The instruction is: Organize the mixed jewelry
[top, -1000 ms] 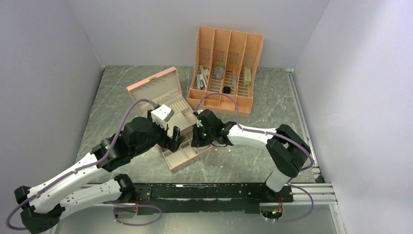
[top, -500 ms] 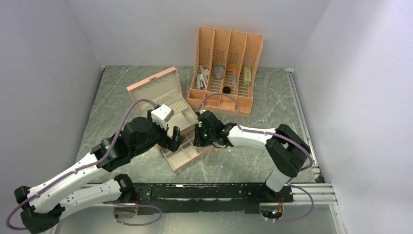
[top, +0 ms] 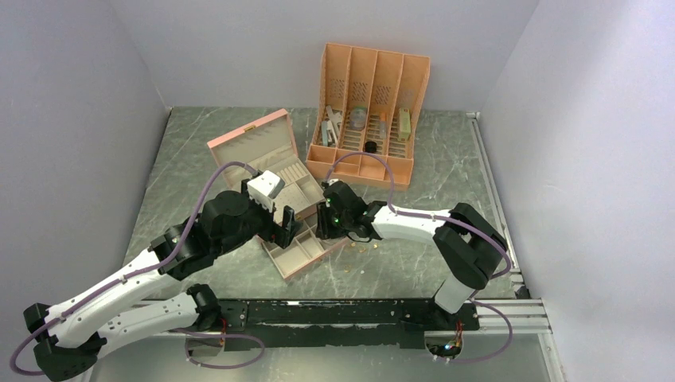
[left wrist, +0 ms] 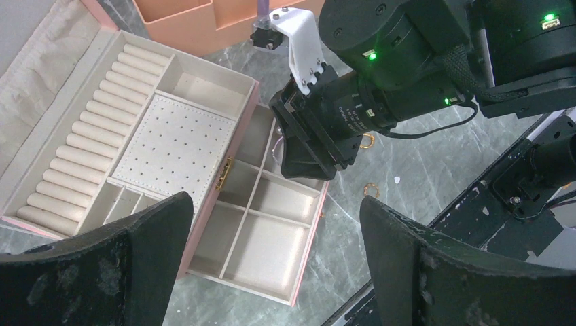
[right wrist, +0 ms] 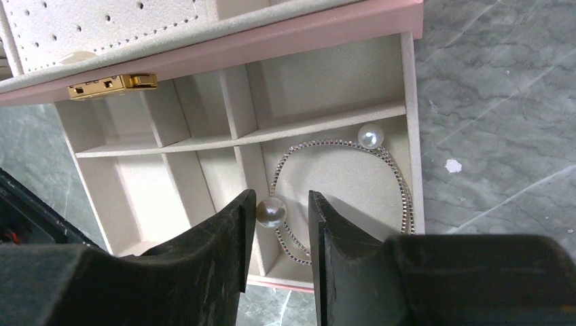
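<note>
Right hand (right wrist: 280,201) sat barely open over a pearl-ended silver chain (right wrist: 326,142) in the pink jewellery box's drawer (right wrist: 319,78), left hand (left wrist: 275,204) wide open; black camera lens (left wrist: 353,112) lettering too tiny to read.

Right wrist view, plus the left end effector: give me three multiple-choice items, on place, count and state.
1. Where does the pearl chain lie? A in a drawer compartment of the pink box; B on the table; C in the orange organizer.
2. How many pearls show on it? A one; B two; C four.
3. The left end effector is: A shut on a ring; B wide open; C out of view.
Answers: 1 A, the chain sits inside a drawer compartment; 2 B, two pearls show; 3 B, it is spread wide, holding nothing.
</note>
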